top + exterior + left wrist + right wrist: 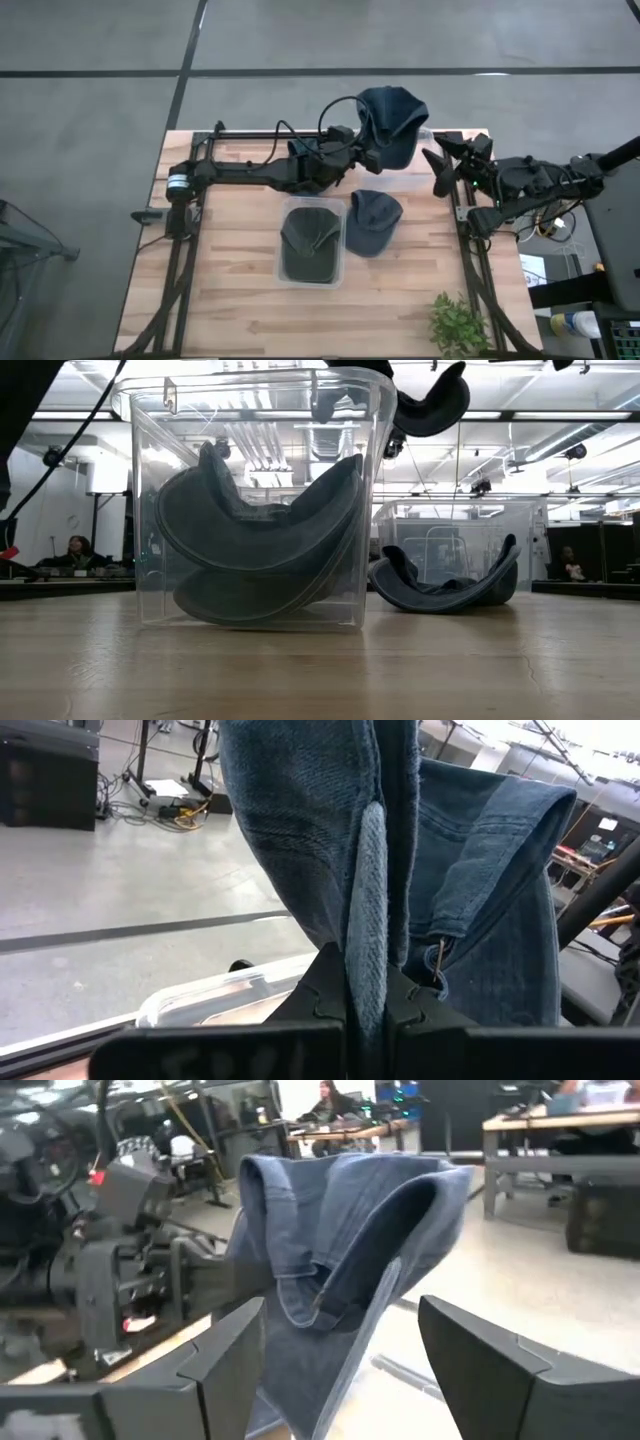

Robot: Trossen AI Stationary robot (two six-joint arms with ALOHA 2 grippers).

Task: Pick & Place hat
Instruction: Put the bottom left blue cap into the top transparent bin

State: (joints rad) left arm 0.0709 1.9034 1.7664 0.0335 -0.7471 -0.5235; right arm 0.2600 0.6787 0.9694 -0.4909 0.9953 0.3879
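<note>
Denim hat (440,870), brim hidden in left hand (368,1005).

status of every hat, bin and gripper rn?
left gripper: shut on held hat, lifted over the table's far edge
right gripper: open, near held hat, not gripping it
front bin: holds two dark hats
loose hat: on table beside front bin
far bin: contents unclear

no readable text, labels, brands, numbers or signs anywhere

A small green plant (458,325) sits at the table's (230,300) corner.
</note>
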